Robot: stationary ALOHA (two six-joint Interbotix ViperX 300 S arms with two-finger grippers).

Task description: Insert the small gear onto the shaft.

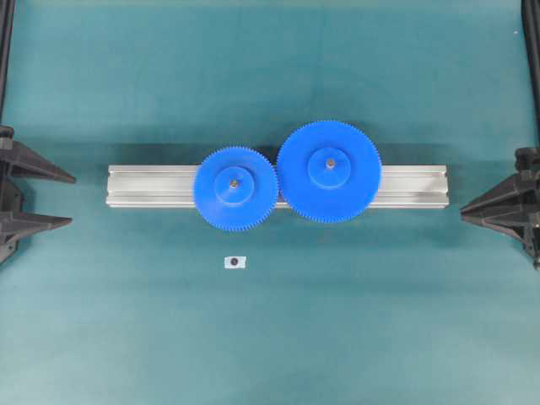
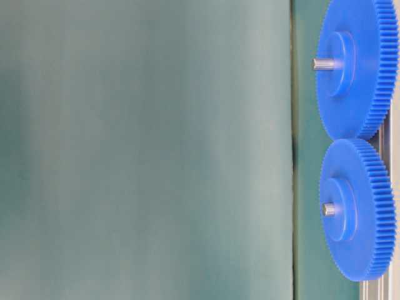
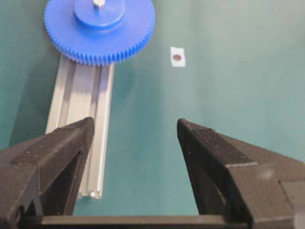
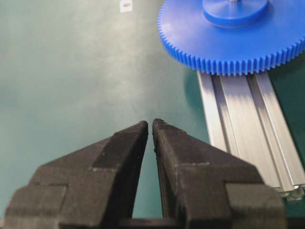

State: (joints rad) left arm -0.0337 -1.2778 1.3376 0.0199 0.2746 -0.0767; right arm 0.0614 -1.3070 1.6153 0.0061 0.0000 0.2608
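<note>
From the wrist views I see the left tool [image 3: 136, 129] spread wide and empty over the worktop [image 1: 270, 337]; the right tool [image 4: 150, 125] has its tips pressed nearly together, holding nothing. Further out, a white tag [image 1: 235, 262] lies alone. Beyond it, the small gear [image 1: 235, 185] sits on the shaft [image 1: 234, 181] atop the rail [image 1: 152, 186], its teeth meeting the larger gear [image 1: 329, 171].

- grooved aluminium rail [image 1: 405, 186] lies flat, running left-right across the teal mat [image 1: 270, 337]
- larger blue gear [image 1: 329, 171] sits on rail, right of centre
- small white tag with dark dot [image 1: 235, 262] on mat, just in front of rail
</note>
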